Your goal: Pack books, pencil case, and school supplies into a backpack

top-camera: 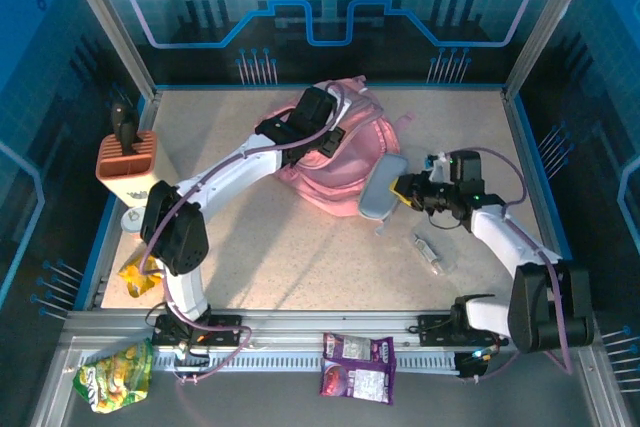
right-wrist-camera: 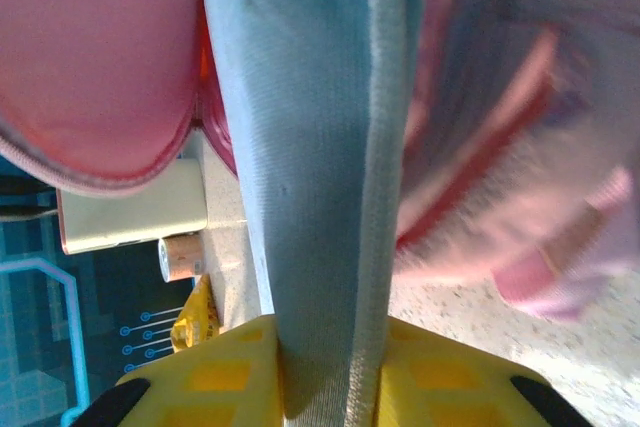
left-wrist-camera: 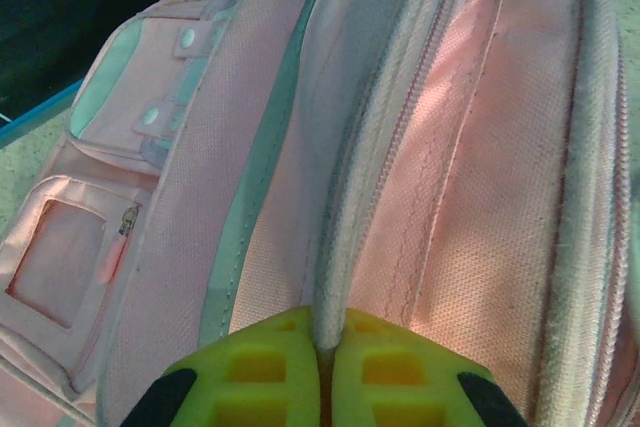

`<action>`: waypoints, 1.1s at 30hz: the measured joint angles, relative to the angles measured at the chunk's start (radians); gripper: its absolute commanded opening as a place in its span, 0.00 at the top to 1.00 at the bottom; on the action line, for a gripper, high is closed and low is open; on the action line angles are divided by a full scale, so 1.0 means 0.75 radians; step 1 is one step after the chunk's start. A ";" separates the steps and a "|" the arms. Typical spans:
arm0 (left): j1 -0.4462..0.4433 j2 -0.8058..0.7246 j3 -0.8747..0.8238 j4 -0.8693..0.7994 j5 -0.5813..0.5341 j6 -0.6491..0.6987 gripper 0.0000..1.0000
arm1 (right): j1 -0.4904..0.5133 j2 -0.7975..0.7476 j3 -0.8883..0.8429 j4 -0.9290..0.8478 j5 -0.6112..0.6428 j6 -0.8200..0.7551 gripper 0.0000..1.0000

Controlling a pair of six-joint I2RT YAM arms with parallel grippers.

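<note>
Pink backpack (top-camera: 340, 177) near bench's (top-camera: 300, 257) far edge, rim pinched by left tool (left-wrist-camera: 325, 347); right tool (right-wrist-camera: 325, 382) holds case (right-wrist-camera: 310, 147) beside it.

My left arm (top-camera: 225, 175) extended forward and inward from its base, left gripper (left-wrist-camera: 325, 342) pinched tight on a seam of the backpack (left-wrist-camera: 470, 167), my right arm (top-camera: 500, 237) bent at the elbow, wrist pointed leftward, right gripper (right-wrist-camera: 325, 387) clamped on the pencil case (right-wrist-camera: 310, 147)

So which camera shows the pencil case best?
Top external: the whole pencil case is visible, held by the right gripper by the backpack. The right wrist view gives a close-up strip of it pinched in the jaws.
</note>
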 measured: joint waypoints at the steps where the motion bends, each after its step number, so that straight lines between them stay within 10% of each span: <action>1: -0.001 -0.012 -0.007 -0.012 0.012 -0.005 1.00 | 0.031 0.035 0.029 0.024 0.011 0.016 0.75; 14: -0.003 -0.222 -0.149 -0.061 0.148 -0.101 1.00 | 0.306 0.644 0.461 0.343 0.221 0.176 0.75; 25: -0.004 -0.240 -0.151 -0.063 0.148 -0.135 1.00 | 0.388 0.776 0.575 0.346 0.303 0.126 0.42; 33: -0.004 -0.259 -0.185 -0.043 0.153 -0.135 1.00 | 0.379 0.528 0.418 0.294 0.409 0.028 0.63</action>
